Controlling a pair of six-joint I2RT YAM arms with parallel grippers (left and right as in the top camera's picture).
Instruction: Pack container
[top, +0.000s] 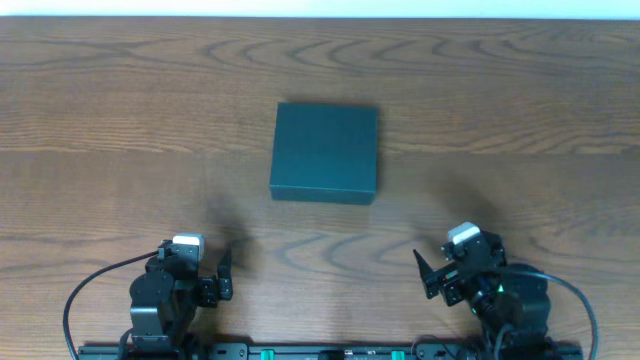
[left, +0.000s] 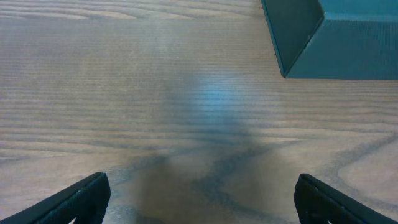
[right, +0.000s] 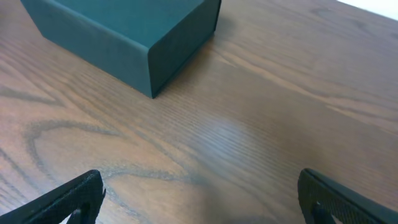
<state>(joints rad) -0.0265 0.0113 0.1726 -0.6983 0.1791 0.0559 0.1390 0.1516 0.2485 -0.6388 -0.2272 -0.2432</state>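
The container (top: 325, 152) is a dark teal-grey square box with its lid shut, at the middle of the wooden table. Its corner shows at the top right of the left wrist view (left: 329, 37) and at the top left of the right wrist view (right: 130, 28). My left gripper (top: 222, 275) is open and empty near the front edge, left of the box; its fingers frame bare wood (left: 199, 199). My right gripper (top: 430, 275) is open and empty near the front edge, right of the box (right: 199, 199). No snack packets are in view.
The wooden table (top: 120, 120) stretches on all sides of the box. A pale strip (top: 320, 8) runs along the table's far edge. Black cables loop from both arm bases at the front.
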